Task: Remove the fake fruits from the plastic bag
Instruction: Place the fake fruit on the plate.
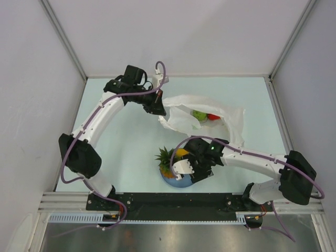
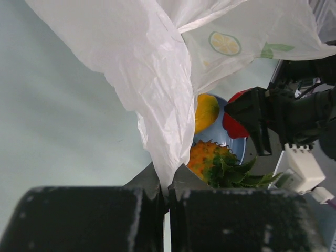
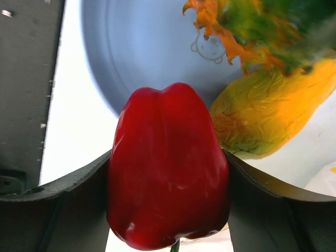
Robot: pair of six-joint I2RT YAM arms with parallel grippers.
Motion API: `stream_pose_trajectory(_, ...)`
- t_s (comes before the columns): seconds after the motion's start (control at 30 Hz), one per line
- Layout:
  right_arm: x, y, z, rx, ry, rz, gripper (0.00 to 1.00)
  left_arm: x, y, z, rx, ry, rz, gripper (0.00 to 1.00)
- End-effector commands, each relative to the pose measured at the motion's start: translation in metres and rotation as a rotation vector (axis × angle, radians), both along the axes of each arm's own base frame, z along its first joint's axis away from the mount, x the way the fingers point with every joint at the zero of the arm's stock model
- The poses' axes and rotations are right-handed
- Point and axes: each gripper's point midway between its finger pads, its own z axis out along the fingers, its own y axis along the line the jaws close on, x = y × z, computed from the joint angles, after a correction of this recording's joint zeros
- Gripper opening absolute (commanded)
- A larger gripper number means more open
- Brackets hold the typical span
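Note:
My left gripper (image 2: 168,184) is shut on a fold of the plastic bag (image 2: 147,68), holding its edge up at the back (image 1: 157,107). In the top view the bag (image 1: 231,118) lies open with a green ball (image 1: 198,114) and a red piece (image 1: 212,116) inside. My right gripper (image 3: 168,157) is shut on a glossy red piece (image 3: 168,173) just above the light-blue plate (image 3: 142,47). On the plate lie the orange pineapple (image 3: 247,26) and the yellow-orange wedge (image 3: 268,110). From above, the right gripper (image 1: 184,170) hangs over the plate (image 1: 173,181), hiding the held piece.
The plate sits near the table's front edge, close to the black base rail (image 1: 173,202). The left arm (image 1: 100,121) arcs along the left side. Grey walls enclose the table on the left, the right and the far side.

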Motion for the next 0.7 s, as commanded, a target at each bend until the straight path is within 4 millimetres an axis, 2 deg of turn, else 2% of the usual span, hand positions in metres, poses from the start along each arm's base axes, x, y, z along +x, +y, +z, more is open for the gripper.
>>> stream_pose_trajectory(0.0,0.010,0.004,-0.003,-0.052,-0.096,-0.040,0.67,-0.009,0.004,0.033,-0.114,-0.046,0.012,0.00)
stream_pose_trajectory(0.17,-0.008,0.012,-0.007,-0.079,-0.102,-0.003,0.79,-0.024,0.008,0.030,-0.138,-0.040,0.002,0.00)
stream_pose_trajectory(0.27,-0.005,0.014,-0.005,-0.091,-0.159,0.012,0.85,-0.031,0.008,0.026,-0.155,-0.028,-0.003,0.00)
stream_pose_trajectory(0.5,-0.002,0.017,0.003,-0.102,-0.204,0.007,0.90,-0.038,0.009,0.028,-0.160,-0.032,-0.020,0.00)
stream_pose_trajectory(0.67,-0.003,0.001,0.010,-0.154,-0.208,0.010,0.90,-0.037,0.004,0.031,-0.184,0.001,-0.026,0.00)
